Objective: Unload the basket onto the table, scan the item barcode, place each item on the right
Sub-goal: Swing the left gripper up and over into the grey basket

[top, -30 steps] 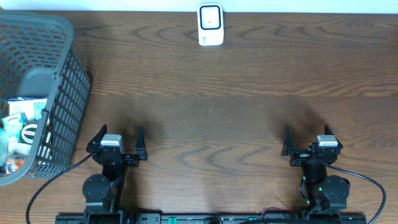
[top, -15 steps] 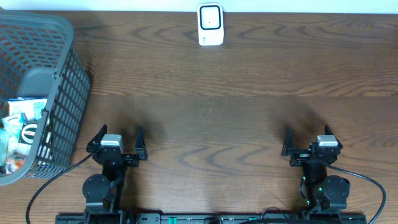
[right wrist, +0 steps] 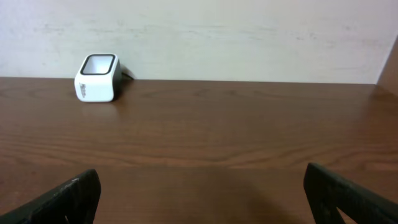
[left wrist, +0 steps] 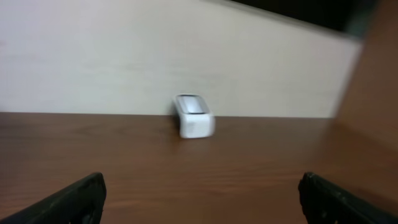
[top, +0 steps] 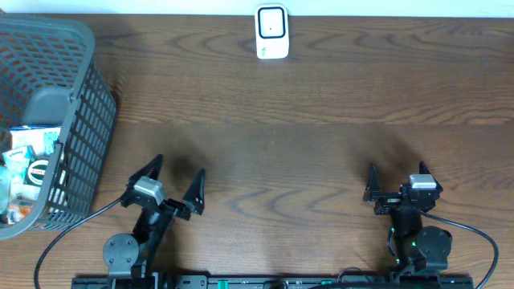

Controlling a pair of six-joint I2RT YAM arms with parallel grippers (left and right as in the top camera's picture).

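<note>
Dark wood-grain table [top: 305,104] with a small white barcode scanner [top: 272,32] at its far edge and a grey plastic basket [top: 80,120] at its left end.

The middle of the bench [top: 321,120] is bare wood, so there is lots of room to reach across it. A tall grey basket [top: 80,120] blocks the left side. A small white scanner [top: 272,32] stands at the far edge, by the wall [right wrist: 249,25].

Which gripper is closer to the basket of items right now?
Left. The left gripper hangs open just beside the basket, near its front corner and not touching it. The right gripper is open far across the table, at the opposite side.
</note>
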